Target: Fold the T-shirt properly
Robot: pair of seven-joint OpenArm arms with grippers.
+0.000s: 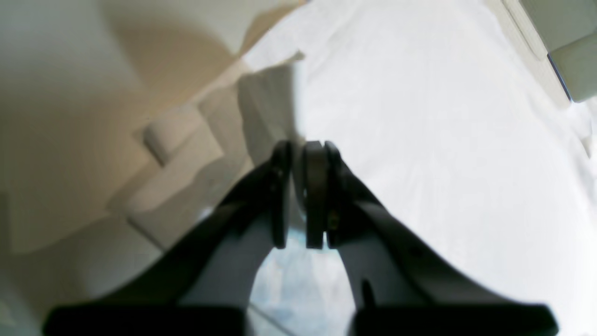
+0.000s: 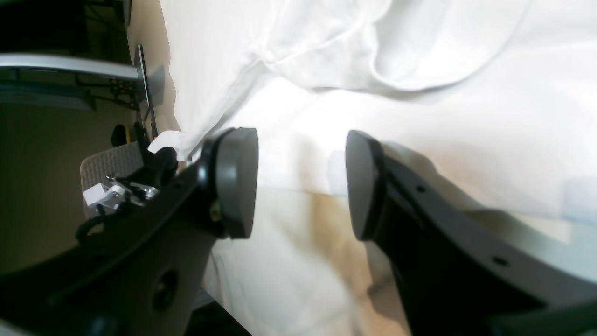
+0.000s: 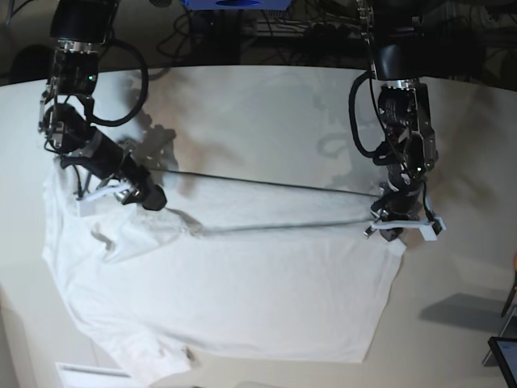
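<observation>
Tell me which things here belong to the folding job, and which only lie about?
Belong to the job:
- T-shirt
- left pincer, closed on the T-shirt's edge
- right pincer, open

Only lying about:
- table
- cables behind it

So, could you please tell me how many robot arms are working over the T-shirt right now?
2. The right arm is at the T-shirt's upper edge on the base view's left side; the left arm is at its upper corner on that view's right.

Wrist views blurry, fisheye-warped; T-shirt [image 1: 443,140] blown out white; hard arm shadows on table [image 3: 266,105].
</observation>
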